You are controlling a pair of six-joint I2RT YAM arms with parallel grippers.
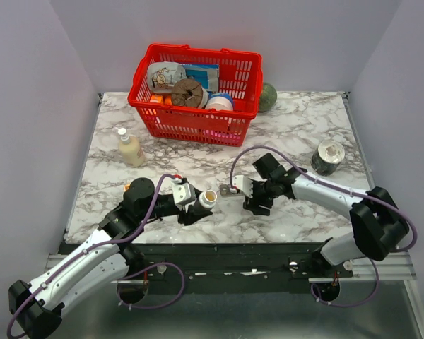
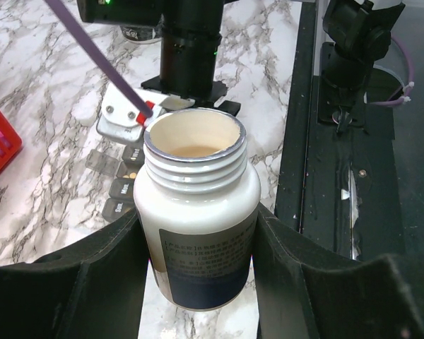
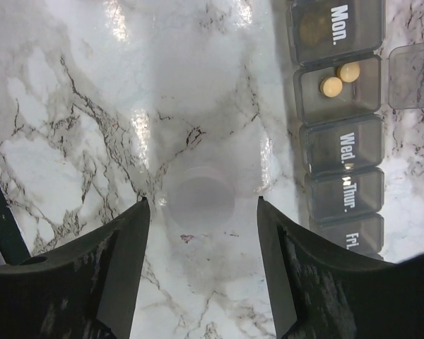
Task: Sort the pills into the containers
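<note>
- While the left gripper [image 2: 198,263] clamps the open bottle [image 2: 201,205] by its body, fingers pressed to both sides, the mouth points toward the containers [image 3: 339,141] in the top view.
- Containers: a grey day-marked strip lying flat on the table [image 3: 71,106], between the two grippers and just beside the right one.
- One compartment [image 3: 360,106], next after "Mon.", stands open with its lid [image 3: 413,74] folded outward; two pills [image 3: 331,86] lie in it.
- "Wed.", "Thur." and "Fri." are lidded; "Mon." is lidded too, with a dim round shape under the lid, possibly a pill.
- Right gripper [image 3: 203,212]: fingers spread and holding nothing, hanging over bare marble beside the strip.
- A pale round disc [image 3: 198,191] lies between those fingers without touching them; it may be a cap, but the view is too blurred to say.
- Step in hand, as judged: filling, one day at a time, with the second compartment served.
- Next move, as judged: the right fingers must shift sideways onto the strip, press the open lid down and lift the "Wed." lid; the left arm must then tip the bottle gently so that few pills fall.
</note>
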